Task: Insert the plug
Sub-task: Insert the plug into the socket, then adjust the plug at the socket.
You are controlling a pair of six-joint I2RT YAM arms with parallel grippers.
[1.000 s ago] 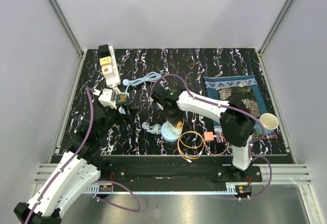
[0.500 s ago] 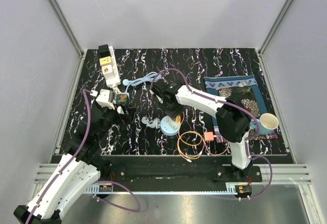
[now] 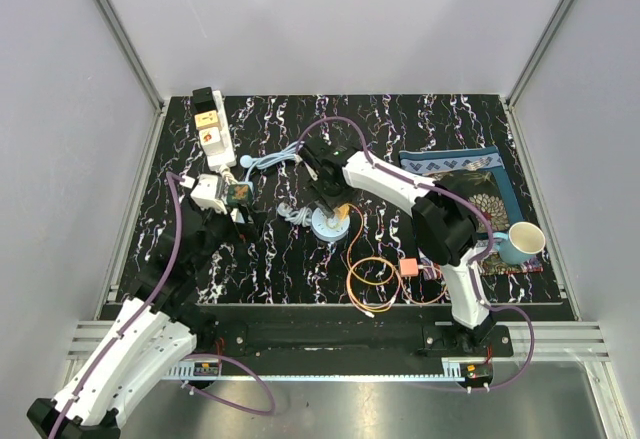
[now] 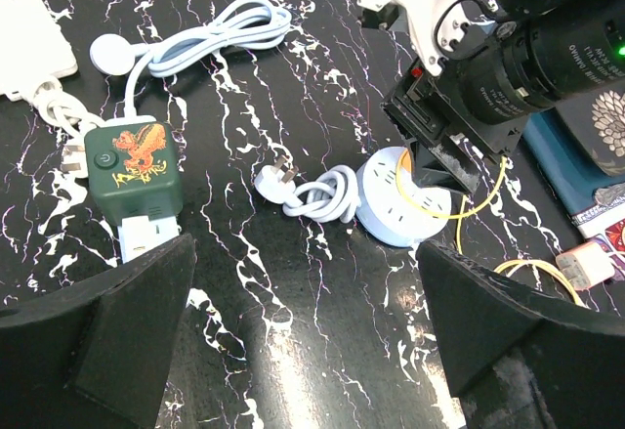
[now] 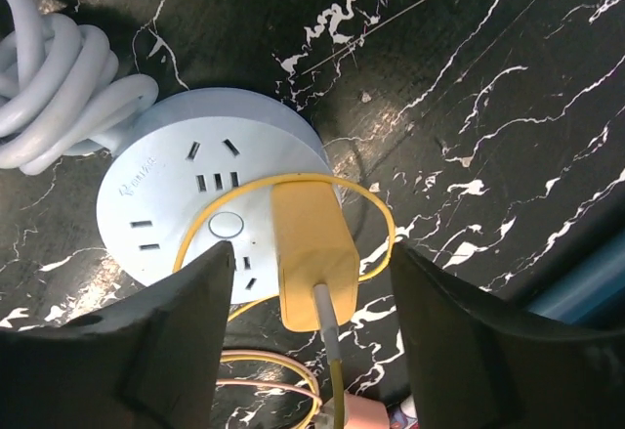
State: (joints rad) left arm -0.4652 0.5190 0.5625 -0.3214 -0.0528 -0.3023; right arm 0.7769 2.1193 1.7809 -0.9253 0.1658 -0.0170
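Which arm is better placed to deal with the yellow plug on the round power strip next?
Right. Its gripper hangs directly over the yellow plug on the round power strip, fingers open either side. The left gripper sits apart, by the green adapter.

We look down on a table (image 3: pixel 420 124) topped in glossy black, marbled with white and purple veins. Pale grey walls (image 3: pixel 340 19) close its far, left and right edges and meet at aluminium posts (image 3: pixel 120 34) by the far corners. A slotted aluminium rail (image 3: pixel 350 364) runs along the near edge, with brushed metal flooring (image 3: pixel 380 409) below it.
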